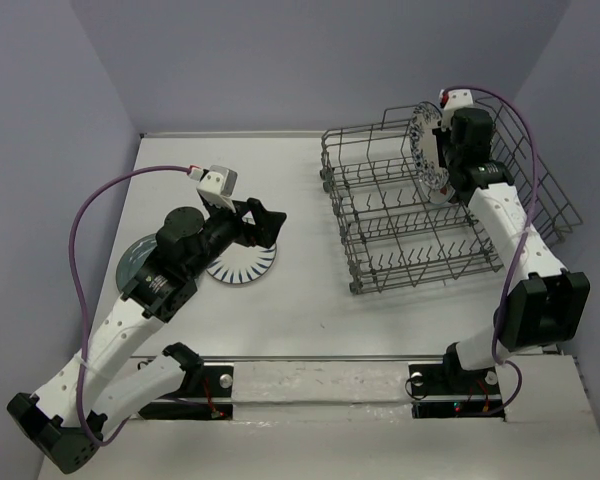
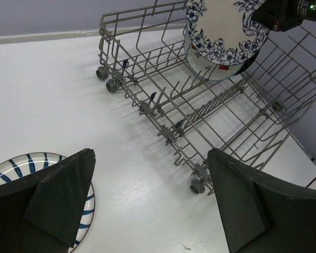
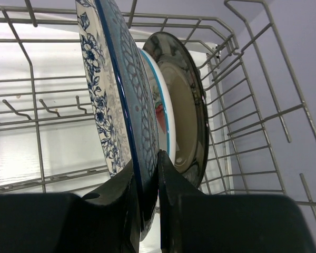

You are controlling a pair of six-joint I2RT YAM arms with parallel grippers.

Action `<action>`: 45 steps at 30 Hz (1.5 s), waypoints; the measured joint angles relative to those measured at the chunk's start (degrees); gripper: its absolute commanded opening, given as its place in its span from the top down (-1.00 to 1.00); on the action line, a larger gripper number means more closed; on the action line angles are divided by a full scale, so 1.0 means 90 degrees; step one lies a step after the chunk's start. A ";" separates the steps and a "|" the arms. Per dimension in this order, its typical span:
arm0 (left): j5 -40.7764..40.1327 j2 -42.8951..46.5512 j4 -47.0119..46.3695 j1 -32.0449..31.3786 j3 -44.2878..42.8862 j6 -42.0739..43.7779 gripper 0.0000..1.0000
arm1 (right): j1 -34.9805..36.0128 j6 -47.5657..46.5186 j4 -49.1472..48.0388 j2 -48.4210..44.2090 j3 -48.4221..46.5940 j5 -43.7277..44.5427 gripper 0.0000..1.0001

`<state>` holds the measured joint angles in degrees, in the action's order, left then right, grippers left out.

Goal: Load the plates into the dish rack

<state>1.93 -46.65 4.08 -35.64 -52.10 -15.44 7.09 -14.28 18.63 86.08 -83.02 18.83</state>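
Note:
My right gripper (image 3: 146, 176) is shut on the rim of the blue floral plate (image 3: 108, 95) and holds it upright inside the grey wire dish rack (image 1: 380, 215). Right behind it stand the strawberry plate (image 3: 162, 117) and the brown-rimmed plate (image 3: 188, 105). In the top view the floral plate (image 1: 425, 150) stands at the rack's far end. My left gripper (image 1: 267, 226) is open and empty above the far edge of the blue-and-white striped plate (image 1: 242, 267), which lies flat on the table. The teal plate (image 1: 132, 262) lies partly under my left arm.
The rack's near rows of tines (image 2: 174, 113) hold nothing and its small wheels (image 2: 197, 185) rest on the white table. Purple walls close in the back and both sides. The rack's tall wire side (image 3: 263, 95) is close to the right of the plates.

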 measured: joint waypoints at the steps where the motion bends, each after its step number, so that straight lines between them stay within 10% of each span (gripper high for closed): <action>1: -0.0005 0.0000 0.0000 0.0000 0.0000 0.0000 -0.98 | 0.0000 0.0007 -0.0046 0.0022 0.0049 -0.0034 0.86; 11: -0.0007 -0.0022 -0.0002 0.0000 0.0000 -0.0005 -0.98 | -0.0015 0.0100 -0.0168 0.0075 0.0894 -0.0262 0.79; 15: -0.0002 -0.0080 0.0000 0.0000 0.0000 -0.0044 -0.98 | -0.0036 0.0287 -0.0189 0.0083 0.0971 -0.0265 -0.08; 21: -0.0017 -0.0172 0.0044 0.0000 0.0002 -0.0440 -0.98 | -0.0034 0.0748 -0.0670 -0.0015 0.0889 -0.0423 -0.74; 45: 0.0051 0.1052 0.1200 0.2363 0.2501 -0.2839 -0.98 | 0.0075 0.3334 -0.0517 -0.3128 0.1962 -0.2851 -0.92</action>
<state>2.39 -37.19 14.87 -14.37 -29.58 -40.99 7.77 15.73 13.98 57.93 -65.36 -6.83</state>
